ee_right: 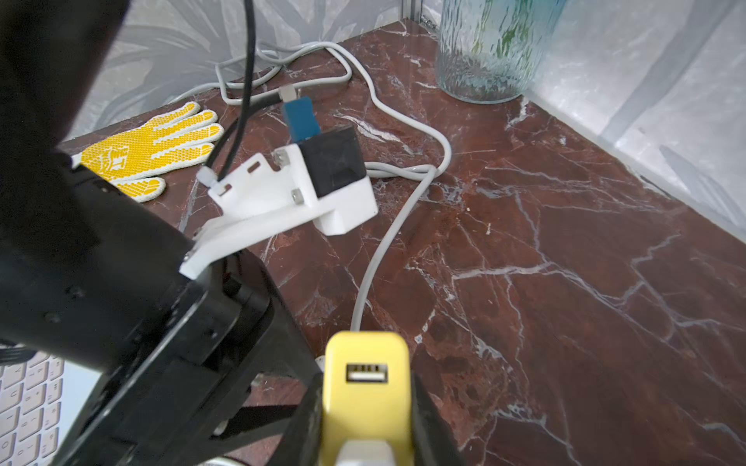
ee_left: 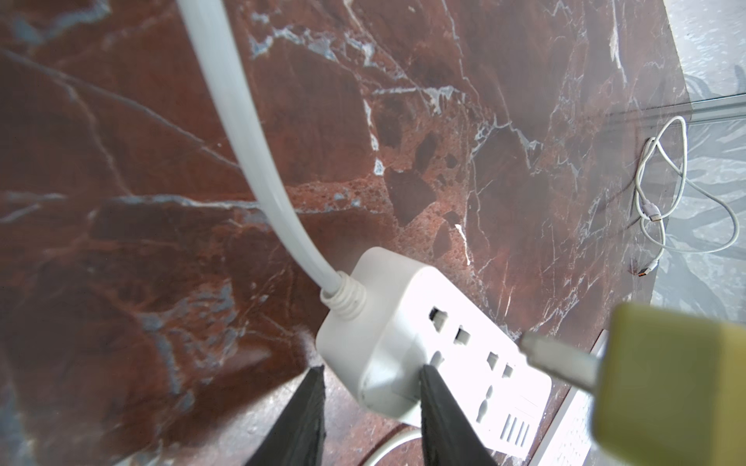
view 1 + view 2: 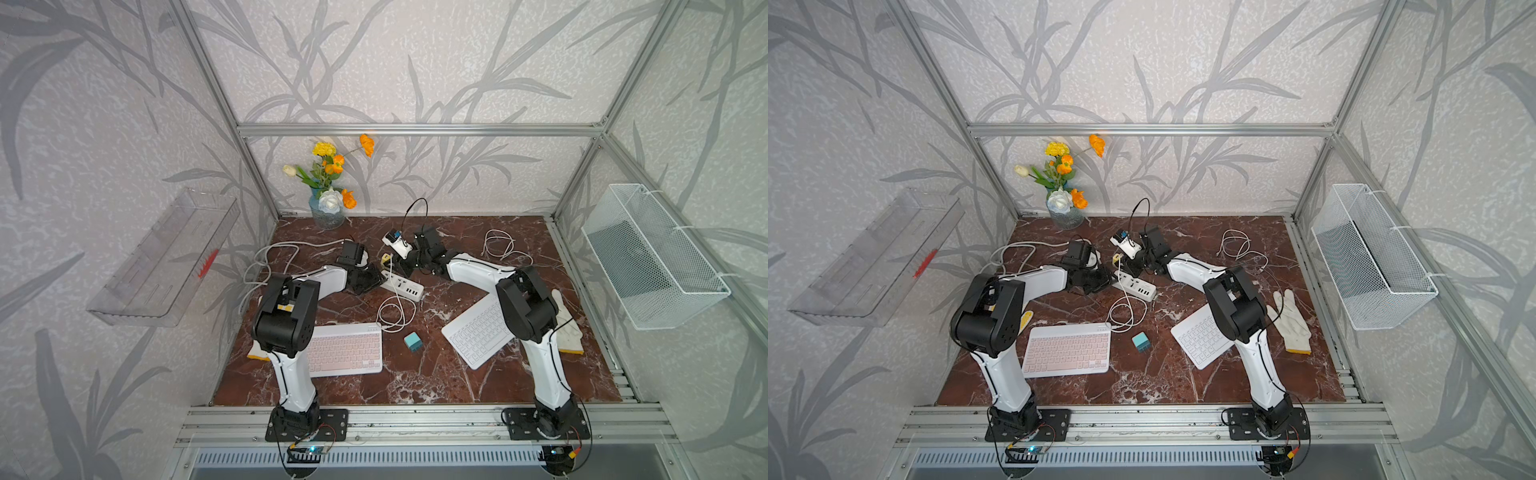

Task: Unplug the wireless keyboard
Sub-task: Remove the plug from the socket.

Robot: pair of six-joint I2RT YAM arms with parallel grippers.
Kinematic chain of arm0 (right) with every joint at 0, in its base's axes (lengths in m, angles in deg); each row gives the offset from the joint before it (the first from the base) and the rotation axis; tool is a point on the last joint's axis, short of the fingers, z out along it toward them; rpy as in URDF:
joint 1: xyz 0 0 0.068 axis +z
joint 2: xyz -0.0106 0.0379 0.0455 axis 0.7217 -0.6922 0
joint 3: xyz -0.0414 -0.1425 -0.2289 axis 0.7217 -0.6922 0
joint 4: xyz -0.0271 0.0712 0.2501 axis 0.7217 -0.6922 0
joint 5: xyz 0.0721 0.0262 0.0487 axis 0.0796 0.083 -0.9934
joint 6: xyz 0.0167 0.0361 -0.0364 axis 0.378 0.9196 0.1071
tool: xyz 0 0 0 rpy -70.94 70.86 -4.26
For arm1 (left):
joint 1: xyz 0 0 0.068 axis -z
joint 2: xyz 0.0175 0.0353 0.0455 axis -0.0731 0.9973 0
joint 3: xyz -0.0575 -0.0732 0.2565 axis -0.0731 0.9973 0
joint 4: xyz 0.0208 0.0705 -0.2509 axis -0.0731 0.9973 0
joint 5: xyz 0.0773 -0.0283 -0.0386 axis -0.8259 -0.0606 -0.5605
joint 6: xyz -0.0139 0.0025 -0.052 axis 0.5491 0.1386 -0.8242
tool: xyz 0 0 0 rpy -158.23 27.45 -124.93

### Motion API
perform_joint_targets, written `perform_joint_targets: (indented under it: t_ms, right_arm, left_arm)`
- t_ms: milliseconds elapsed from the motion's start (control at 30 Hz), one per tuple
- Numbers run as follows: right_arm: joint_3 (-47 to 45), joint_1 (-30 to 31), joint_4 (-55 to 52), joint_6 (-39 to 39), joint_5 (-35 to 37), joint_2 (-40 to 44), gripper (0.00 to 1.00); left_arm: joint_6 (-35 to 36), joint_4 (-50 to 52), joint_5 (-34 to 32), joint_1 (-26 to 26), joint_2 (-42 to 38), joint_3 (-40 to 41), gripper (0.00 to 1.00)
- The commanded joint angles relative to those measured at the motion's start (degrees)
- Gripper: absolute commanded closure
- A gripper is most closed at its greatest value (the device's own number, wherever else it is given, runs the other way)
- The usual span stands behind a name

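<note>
A pink keyboard (image 3: 345,349) lies front left, and a white cable (image 3: 392,311) loops from its back edge up toward the white power strip (image 3: 403,286). My right gripper (image 1: 366,379) is shut on a yellow charger (image 1: 365,351). The charger (image 2: 662,387) hangs just above the strip (image 2: 424,343) with its metal prongs bare, and the USB port facing the right wrist camera is empty. My left gripper (image 2: 369,369) is closed across the strip's cord end. A white keyboard (image 3: 478,332) lies angled at the right, partly under my right arm.
A glass vase of flowers (image 3: 328,208) stands at the back left. The strip's thick grey cord (image 3: 266,257) coils on the left. A teal cube (image 3: 412,341), a loose white cable (image 3: 500,245), a white glove (image 3: 1289,320) and a yellow-dotted glove (image 1: 153,149) lie around.
</note>
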Motion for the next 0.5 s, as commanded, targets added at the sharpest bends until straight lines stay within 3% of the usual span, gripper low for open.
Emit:
perform_joint_targets:
  t_ms: [0,300,467]
  right_arm:
    - [-1.3,0.8,0.6,0.3,-1.3,3.3,0.82]
    - [-6.8,-2.5,3.0,6.4,-6.5,9.0,0.82]
    - [-14.3,-4.5,9.4,7.2,-9.5,12.5,0.82]
  left_arm:
    - [1.2,5.9,-1.4,0.6,2.4,1.2,0.59]
    - [5.8,9.3,2.7,0.5,-2.6,-3.1,0.51]
    - [9.5,5.1,6.4,0.4,-9.6,-1.2,0.46]
